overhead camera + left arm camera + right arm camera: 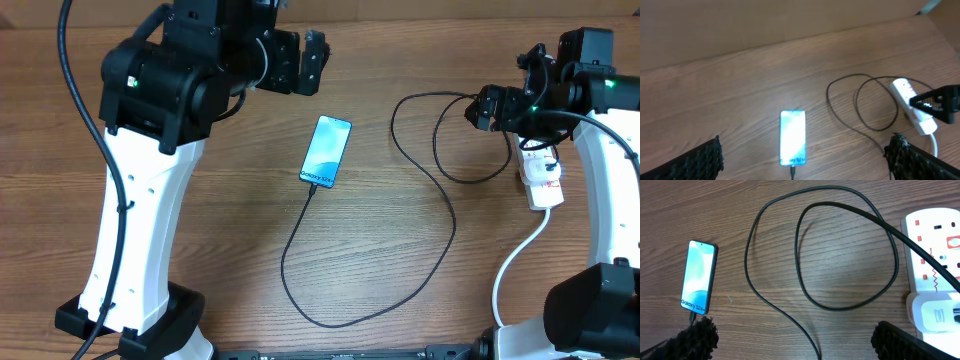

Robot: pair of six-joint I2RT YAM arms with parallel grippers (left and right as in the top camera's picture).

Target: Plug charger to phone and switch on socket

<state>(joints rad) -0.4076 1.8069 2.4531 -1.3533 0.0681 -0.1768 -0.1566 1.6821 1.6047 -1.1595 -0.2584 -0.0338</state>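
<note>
The phone point(326, 151) lies flat mid-table with its screen lit. It also shows in the left wrist view point(792, 137) and the right wrist view point(697, 275). The black charger cable point(330, 320) meets the phone's near short edge, and its connector point(792, 171) sits at that edge. The cable loops right to a white adapter point(935, 312) seated in the white socket strip point(540, 175). My left gripper point(305, 62) is open and empty, raised behind the phone. My right gripper point(485, 105) is open and empty, just left of the strip's far end.
The cable's coils point(820, 250) lie between the phone and the strip point(935, 235). The strip's white lead point(515, 265) curves toward the front edge. The arm bases stand at front left point(130, 300) and front right point(600, 300).
</note>
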